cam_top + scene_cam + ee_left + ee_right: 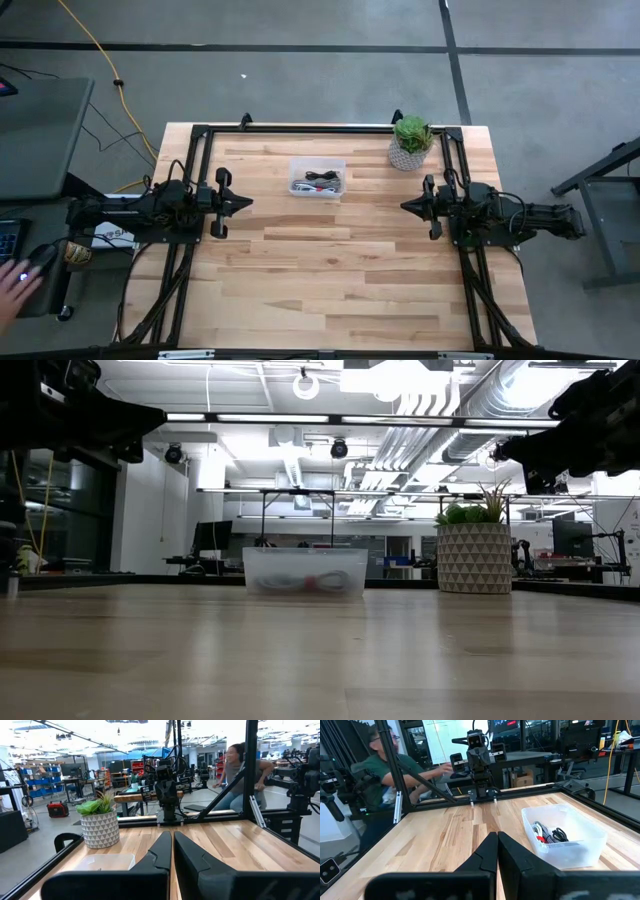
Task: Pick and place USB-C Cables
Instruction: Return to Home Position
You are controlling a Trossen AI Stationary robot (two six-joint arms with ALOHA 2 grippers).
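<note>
The USB-C cables (318,182) lie as small bundles, black, white with red and grey, inside a clear plastic bin (299,172) near the table's far edge, midway between the arms. The right wrist view shows the cables (547,833) on the bin's floor, and the low view shows them (305,584) through the bin's wall. My left gripper (250,202) hovers shut at the table's left side, pointing right. My right gripper (403,207) hovers shut at the right side, pointing left. Neither is near the bin.
A potted plant (411,141) in a patterned white pot stands at the far right, close to my right arm. A black frame (300,129) runs along the table's far and side edges. A person's hand (15,285) is off the table's left. Bare wood spreads toward the near edge.
</note>
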